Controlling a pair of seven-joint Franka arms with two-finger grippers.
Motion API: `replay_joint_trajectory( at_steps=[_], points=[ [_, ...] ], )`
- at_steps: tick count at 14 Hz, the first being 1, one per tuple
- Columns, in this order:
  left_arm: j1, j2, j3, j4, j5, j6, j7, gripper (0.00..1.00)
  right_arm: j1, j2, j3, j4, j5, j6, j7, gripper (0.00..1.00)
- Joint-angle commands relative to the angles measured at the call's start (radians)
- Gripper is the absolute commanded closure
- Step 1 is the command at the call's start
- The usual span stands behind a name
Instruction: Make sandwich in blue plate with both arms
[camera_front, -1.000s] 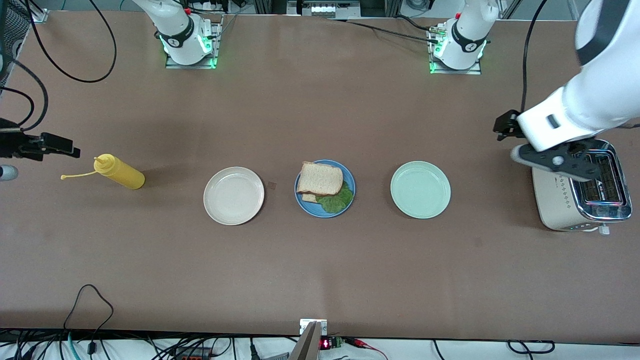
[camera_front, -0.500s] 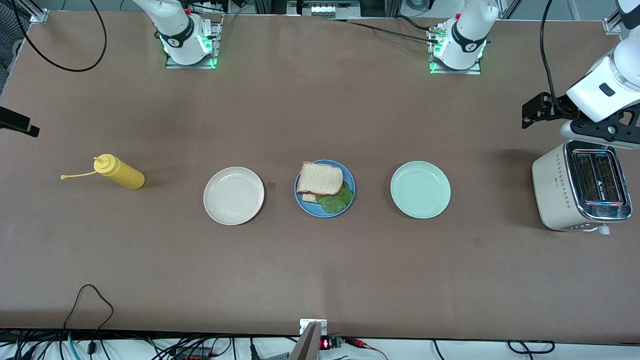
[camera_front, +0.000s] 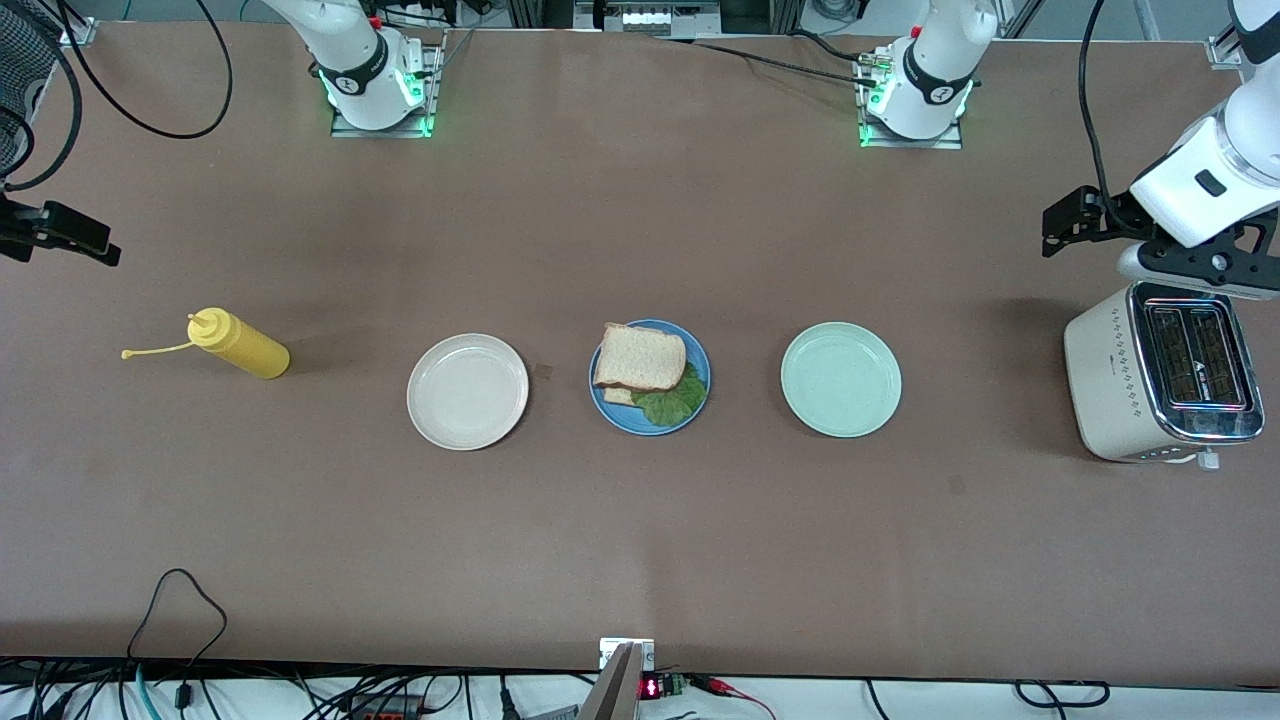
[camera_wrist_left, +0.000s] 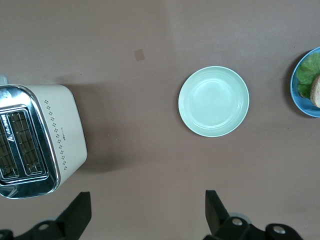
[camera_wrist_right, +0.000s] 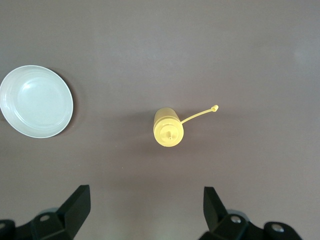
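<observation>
Both arms had shifted only a little away from the middle compared with a second earlier: the left arm, which had hung high near the cream-and-chrome two-slot toaster (camera_front: 1160, 375), had moved slightly toward the table's edge, and the right arm had slid almost out of the front view.

Everything below is placed relative to the round medium-blue plate (camera_front: 700, 400). The sandwich (camera_front: 642, 362), two light-brown crusted bread slices with a crinkled green lettuce leaf poking out on the camera side, sat right on it, top slice slightly skewed. A pale mint-green plate (camera_front: 841, 379) was beside it toward the left arm's end, the toaster further that way. A beige plate (camera_front: 467, 391) sat beside it toward the right arm's end, then an upright yellow plastic squeeze bottle (camera_front: 240, 345) with a dangling cap.

The left gripper (camera_wrist_left: 145, 215) hovered high over bare table between the toaster and the mint plate, fingers spread wide, nothing in them. The right gripper (camera_wrist_right: 145, 212) hung over table by the bottle, also spread and empty.

Handling-wise, I'd guess the sandwich is light, soft and squishy; the layers would slide, so pinch gently across the crusts, or just move the stiff plate by its raised rim. Looked finished to me.

There's light lettering between the toaster slots, too small to read.
</observation>
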Motion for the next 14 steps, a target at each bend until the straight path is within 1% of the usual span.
replay_joint_trajectory(
  at_steps=[1,3,8,10,14],
  points=[
    [-0.001,-0.002,-0.003,0.007,-0.009,-0.011,-0.011,0.00,-0.002,-0.098,-0.001,-0.135,-0.017,0.069,0.012,0.00],
    [-0.003,-0.002,-0.004,0.007,-0.009,-0.013,-0.014,0.00,-0.001,-0.116,-0.001,-0.160,-0.017,0.077,0.012,0.00],
    [-0.003,-0.002,-0.006,0.007,-0.010,-0.016,-0.017,0.00,0.001,-0.145,0.000,-0.179,-0.009,0.064,0.050,0.00],
    [-0.003,-0.002,-0.006,0.010,-0.010,-0.017,-0.015,0.00,0.001,-0.144,0.000,-0.176,-0.009,0.038,0.049,0.00],
    [-0.004,-0.002,-0.006,0.011,-0.010,-0.019,-0.014,0.00,-0.001,-0.138,-0.001,-0.169,-0.008,0.040,0.046,0.00]
  ],
)
